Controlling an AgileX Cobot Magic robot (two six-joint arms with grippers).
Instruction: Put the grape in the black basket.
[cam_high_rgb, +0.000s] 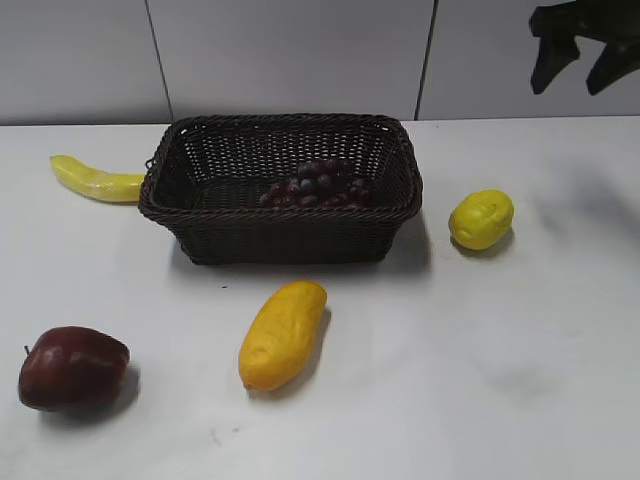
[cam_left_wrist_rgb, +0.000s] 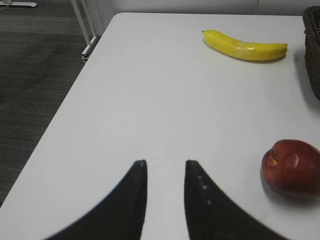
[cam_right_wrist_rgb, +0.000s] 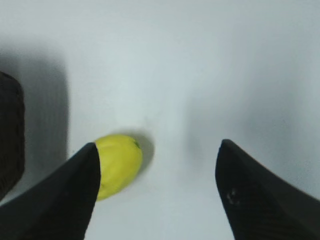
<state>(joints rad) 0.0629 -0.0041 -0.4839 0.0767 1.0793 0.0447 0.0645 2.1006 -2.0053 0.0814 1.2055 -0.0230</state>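
- Fingers of your right gripper (cam_right_wrist_rgb: 156, 192) stand wide apart in the right wrist view, released, nothing between them; bare white table (cam_right_wrist_rgb: 200, 75) shows through the gap.
- Under that gripper's left finger you can see the lemon (cam_right_wrist_rgb: 117, 165), partly covered by the fingertip, with a dark corner of the black basket (cam_right_wrist_rgb: 10, 135) at the frame's left edge.
- In the exterior view your right gripper (cam_high_rgb: 582, 55) hangs high at the top right, above the table and well apart from every fruit.
- Your left gripper (cam_left_wrist_rgb: 165, 167) has its fingers only a narrow gap apart, gripping nothing, over bare table near the table's edge.
- Beside it to the right lies the dark red apple (cam_left_wrist_rgb: 292, 166); farther off lies the banana (cam_left_wrist_rgb: 245, 46), near the basket's rim.
- Your grape (cam_high_rgb: 320, 186) bunch lies inside the black basket (cam_high_rgb: 290, 235), toward its right half, on the bottom.
- Around the basket: banana (cam_high_rgb: 97, 180) touching or just beside its left end, lemon (cam_high_rgb: 481, 218) near its right end, a yellow mango (cam_high_rgb: 282, 333) in front, apple (cam_high_rgb: 72, 367) at front left.
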